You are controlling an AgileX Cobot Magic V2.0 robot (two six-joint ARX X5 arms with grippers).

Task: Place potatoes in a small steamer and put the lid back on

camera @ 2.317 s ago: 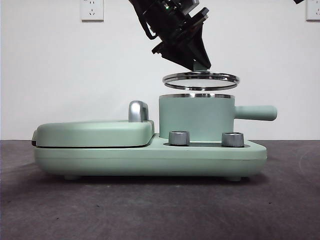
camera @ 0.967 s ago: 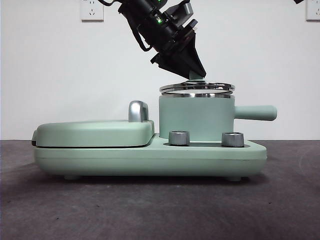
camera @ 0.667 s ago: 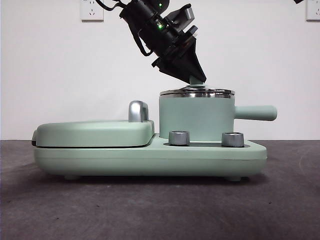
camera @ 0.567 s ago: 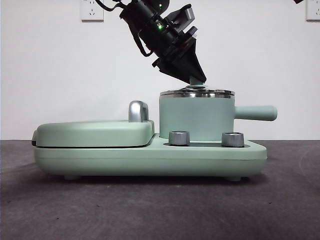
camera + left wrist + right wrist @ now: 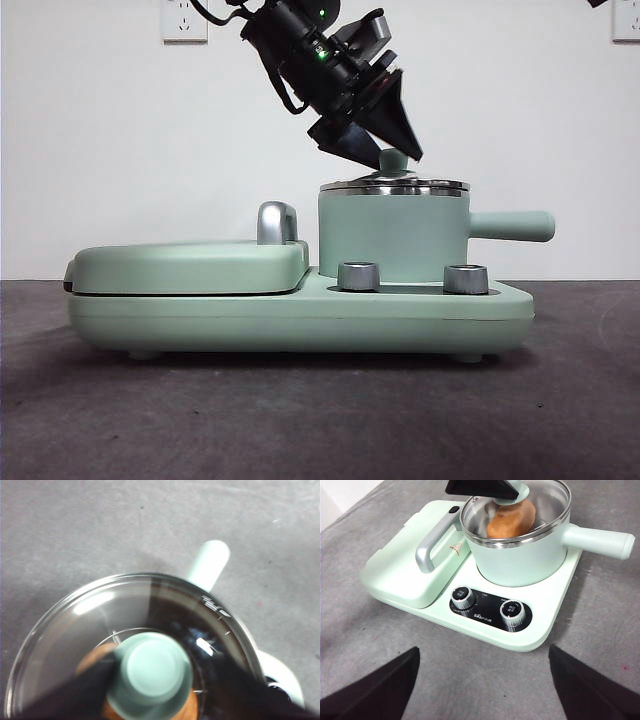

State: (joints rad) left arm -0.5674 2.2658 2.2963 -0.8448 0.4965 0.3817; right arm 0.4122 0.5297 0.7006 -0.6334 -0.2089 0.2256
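The mint-green steamer stands on its base, handle pointing right; it also shows in the right wrist view. The glass lid sits level on its steel rim. Through the lid I see the orange-brown potato inside the pot; it also shows in the left wrist view. My left gripper is just above the lid, jaws open on either side of the mint knob without gripping it. My right gripper is open and empty, back from the appliance.
The flat griddle plate with its chrome handle lies left of the pot on the same base. Two steel dials sit on the front of the base. Grey table surface lies all around.
The left gripper lowered the lid onto the steamer's rim, then opened its jaws off the knob. The lid now rests on the pot on its own.
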